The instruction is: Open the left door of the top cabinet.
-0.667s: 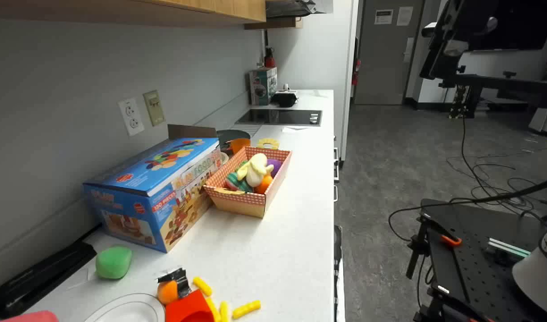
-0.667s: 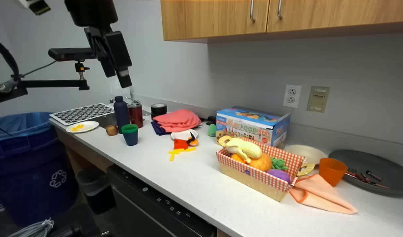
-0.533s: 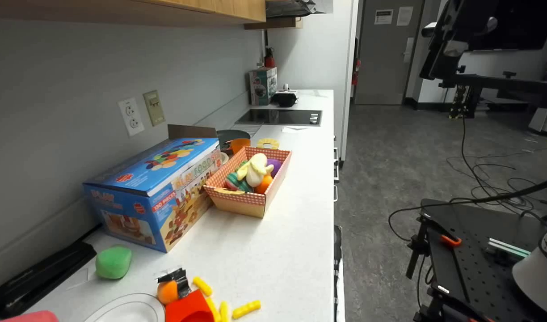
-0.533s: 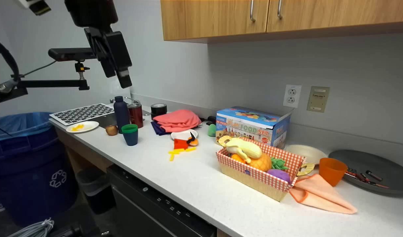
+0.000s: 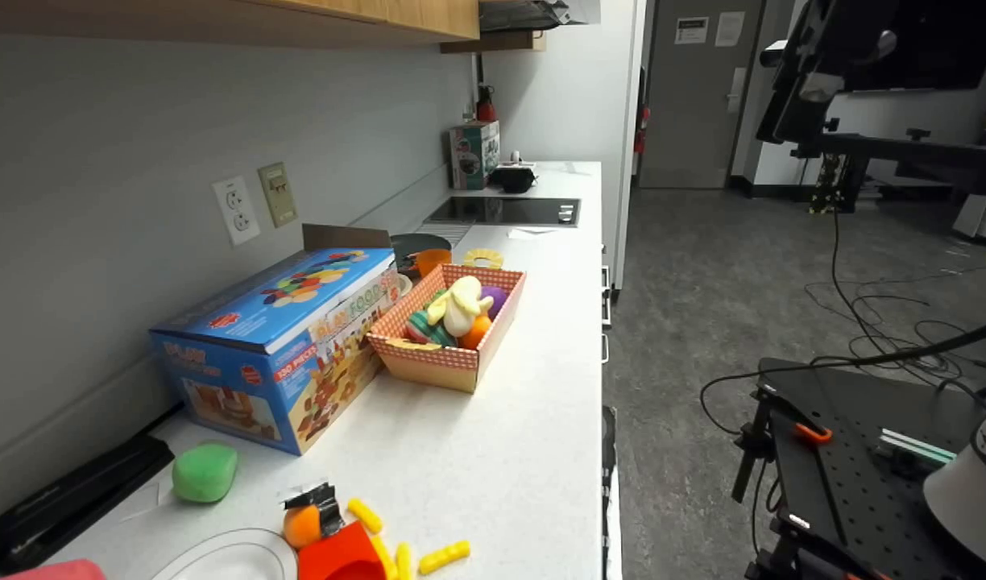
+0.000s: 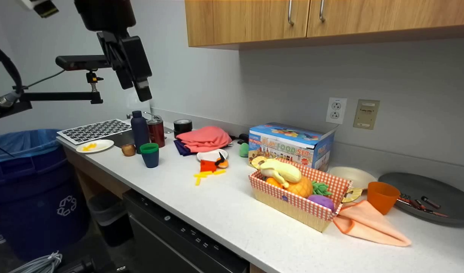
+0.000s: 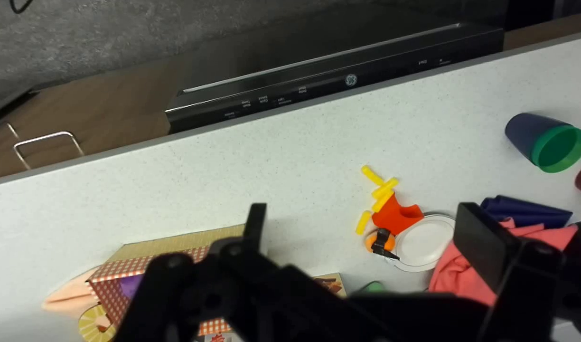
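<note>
Our gripper (image 7: 364,216) is released, its two fingers (image 7: 482,247) standing wide apart in the wrist view. We have the grey wall (image 6: 285,76) at the back, and along it runs the white countertop (image 6: 217,197), its front edge slanting across the wrist view. Above, mounted on the wall, we find the top cabinet (image 6: 338,22); in an exterior view grey wall shows between its left end and our gripper. Under the countertop's front edge sits a black dishwasher (image 6: 175,235), and near its left end stands a blue bin (image 6: 31,204). The cabinet's left door (image 6: 243,21) is closed, flush with the neighbouring door (image 6: 391,17); its upper part runs out of view. Close to the wall we see a blue box (image 6: 289,146), and in front of it a checked basket (image 6: 285,208) of toy food (image 6: 300,187). Between that basket and the front edge shows a broad strip of white surface. To the right rests a dark plate (image 6: 436,185), with an orange cup (image 6: 381,199) just beside it. A metal handle (image 6: 290,13) stands upright on the left door, near its right edge. Smallest are the yellow sticks (image 7: 372,175), loose on the countertop, well apart from its front edge.
</note>
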